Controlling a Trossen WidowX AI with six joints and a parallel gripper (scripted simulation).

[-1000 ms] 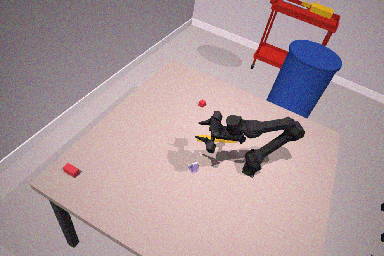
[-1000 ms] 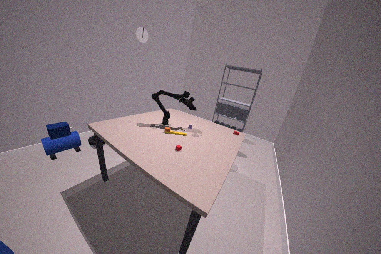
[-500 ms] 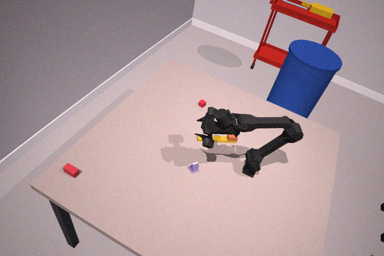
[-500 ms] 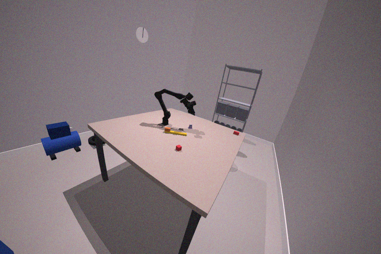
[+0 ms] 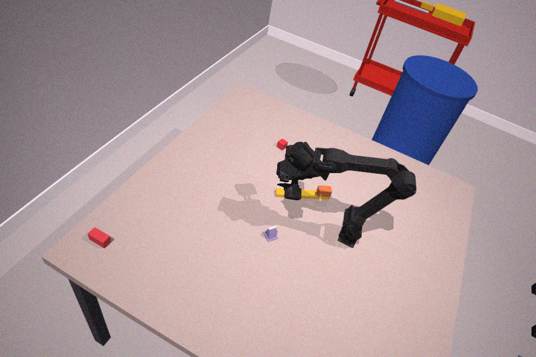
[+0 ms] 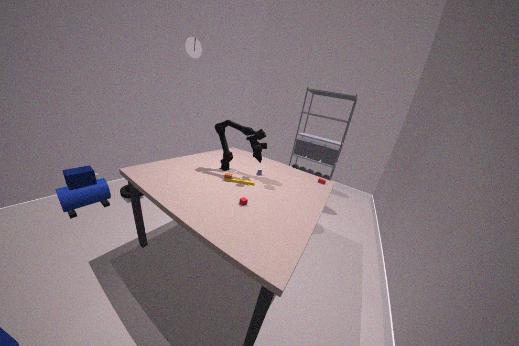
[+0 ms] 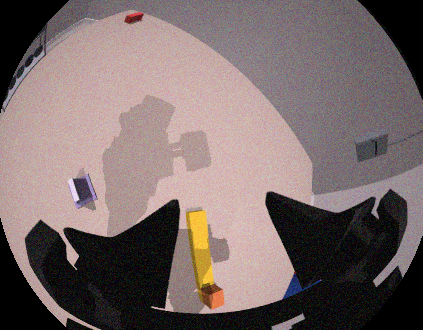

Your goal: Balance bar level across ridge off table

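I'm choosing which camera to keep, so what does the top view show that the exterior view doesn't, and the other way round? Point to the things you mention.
Only top: a red cart (image 5: 429,26) and a tall blue drum (image 5: 420,113).
Only exterior: a round wall clock (image 6: 193,47) and a grey shelf rack (image 6: 331,94).
Both: the arm with its gripper (image 5: 286,191) (image 6: 260,160), the yellow bar (image 5: 309,193) (image 6: 241,182) with an orange block (image 5: 324,191) (image 6: 228,175) at one end, and the small purple ridge (image 5: 272,233) (image 6: 259,172).
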